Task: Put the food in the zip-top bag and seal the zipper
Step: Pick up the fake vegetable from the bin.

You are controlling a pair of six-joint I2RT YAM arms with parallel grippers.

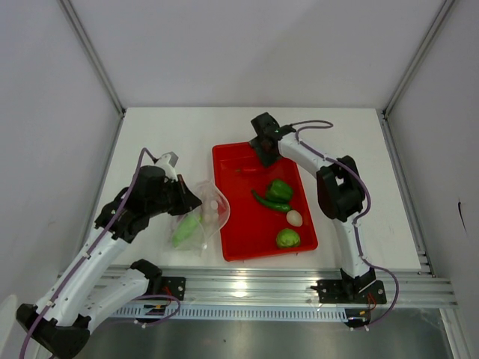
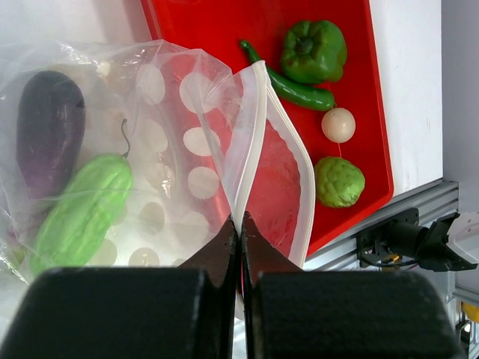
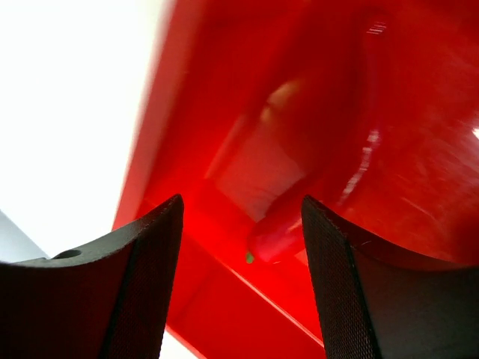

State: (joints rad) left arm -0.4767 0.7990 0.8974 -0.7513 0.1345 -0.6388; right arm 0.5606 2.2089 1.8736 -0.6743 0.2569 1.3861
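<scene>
The clear zip-top bag [image 2: 157, 149] lies left of the red tray [image 2: 378, 112], its mouth gaping toward the tray. My left gripper [image 2: 241, 224] is shut on the white zipper strip [image 2: 254, 127] at the bag's mouth [image 1: 200, 217]. Inside the bag are a purple eggplant [image 2: 49, 127] and a light green gourd [image 2: 82, 209]. On the tray rest a green pepper [image 2: 313, 48], a green chili [image 2: 296, 88], a white egg piece [image 2: 338, 125] and a round green one [image 2: 339, 182]. My right gripper [image 3: 243, 224] stands open low over the tray's far end [image 1: 262, 146], a red chili [image 3: 281, 232] between its fingers, untouched.
The red tray [image 1: 307, 232] fills the table's middle, with its raised rim just below my right fingers. White walls and metal posts close in the sides and back. An aluminium rail [image 1: 269, 288] runs along the near edge.
</scene>
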